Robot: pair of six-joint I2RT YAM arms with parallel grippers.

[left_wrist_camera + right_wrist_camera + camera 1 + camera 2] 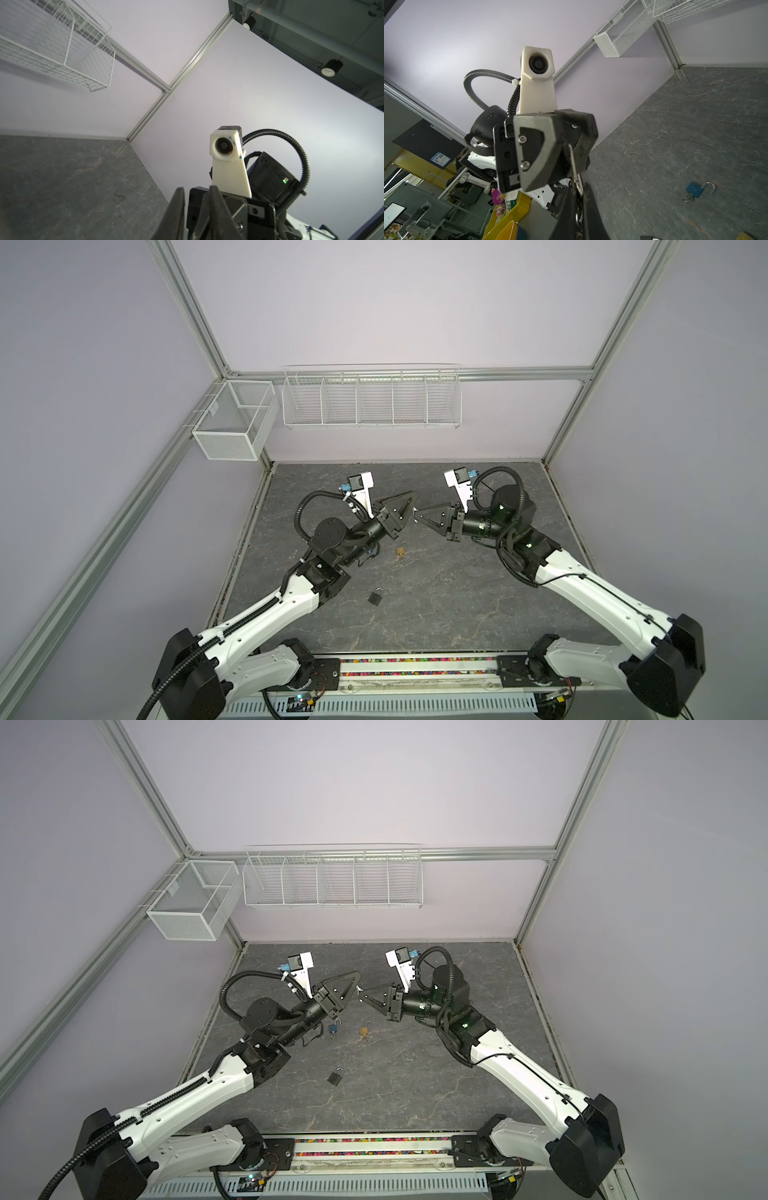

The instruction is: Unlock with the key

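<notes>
The key [573,164] is up in mid-air over the middle of the table [457,605], pinched tight in the right gripper [417,519]. Its other end points toward the jaws of the left gripper [409,512], which stand slightly apart. There's loads of bare slab around. The brass padlock [401,551], blue padlock [695,190] and dark padlock [376,596] lie nearer, well off the edges.

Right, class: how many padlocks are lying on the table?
3. A brass padlock lies near the middle of the table, a blue padlock just left of it, and a dark padlock nearer the front. Others may be hidden.
</notes>
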